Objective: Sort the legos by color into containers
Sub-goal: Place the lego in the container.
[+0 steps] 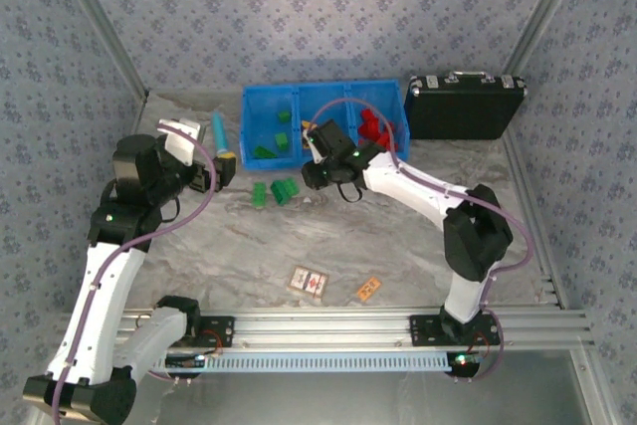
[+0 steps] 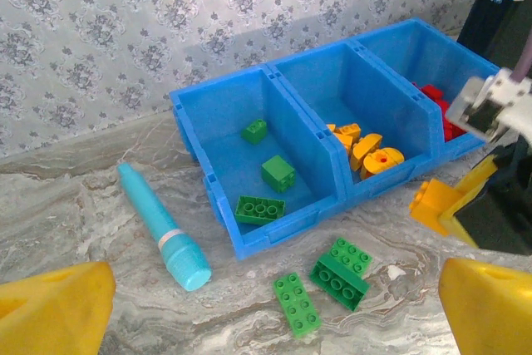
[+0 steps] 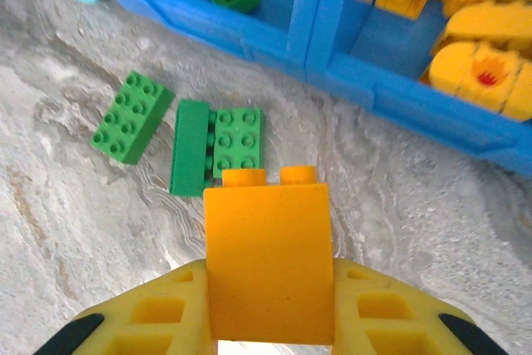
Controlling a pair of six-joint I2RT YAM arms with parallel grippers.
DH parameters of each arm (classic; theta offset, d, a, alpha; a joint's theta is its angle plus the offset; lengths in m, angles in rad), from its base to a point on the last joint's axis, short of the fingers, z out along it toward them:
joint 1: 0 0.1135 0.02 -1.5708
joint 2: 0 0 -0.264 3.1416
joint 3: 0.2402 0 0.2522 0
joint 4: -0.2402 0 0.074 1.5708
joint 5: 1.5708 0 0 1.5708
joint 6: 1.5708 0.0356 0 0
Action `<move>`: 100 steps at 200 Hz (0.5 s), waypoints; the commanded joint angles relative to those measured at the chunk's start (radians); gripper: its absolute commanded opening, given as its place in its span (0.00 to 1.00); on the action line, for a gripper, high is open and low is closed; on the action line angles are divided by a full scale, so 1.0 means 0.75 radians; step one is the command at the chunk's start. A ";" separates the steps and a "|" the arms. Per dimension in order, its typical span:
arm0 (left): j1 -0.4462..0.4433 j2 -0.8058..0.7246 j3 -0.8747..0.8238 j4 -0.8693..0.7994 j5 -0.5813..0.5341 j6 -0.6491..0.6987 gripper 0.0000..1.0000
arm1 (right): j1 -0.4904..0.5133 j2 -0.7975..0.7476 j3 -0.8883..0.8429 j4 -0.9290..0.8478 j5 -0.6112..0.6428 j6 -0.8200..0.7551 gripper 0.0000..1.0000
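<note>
One orange-yellow brick (image 3: 268,263) pinched between right jaws, blue tray (image 3: 241,32) just ahead

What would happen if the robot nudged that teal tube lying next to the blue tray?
The teal tube looks round and lies on its side, so a sideways push would probably roll it. Its cap end looks wider, so it might curve rather than roll straight. It seems to be rigid plastic, likely light and a bit slippery to grip.
</note>
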 commanded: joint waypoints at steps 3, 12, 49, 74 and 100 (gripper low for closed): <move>0.010 -0.013 0.002 0.034 0.006 -0.004 1.00 | -0.029 -0.024 0.100 -0.036 0.043 -0.070 0.24; 0.010 -0.015 0.004 0.033 0.006 -0.005 1.00 | -0.041 -0.012 0.123 -0.015 0.045 -0.083 0.24; 0.010 -0.023 -0.006 0.040 0.002 0.001 1.00 | -0.090 0.062 0.216 0.071 0.073 -0.119 0.24; 0.010 -0.019 -0.006 0.044 0.004 0.001 1.00 | -0.132 0.126 0.270 0.138 0.100 -0.125 0.23; 0.010 -0.020 -0.006 0.042 0.004 0.001 1.00 | -0.176 0.215 0.345 0.175 0.106 -0.125 0.23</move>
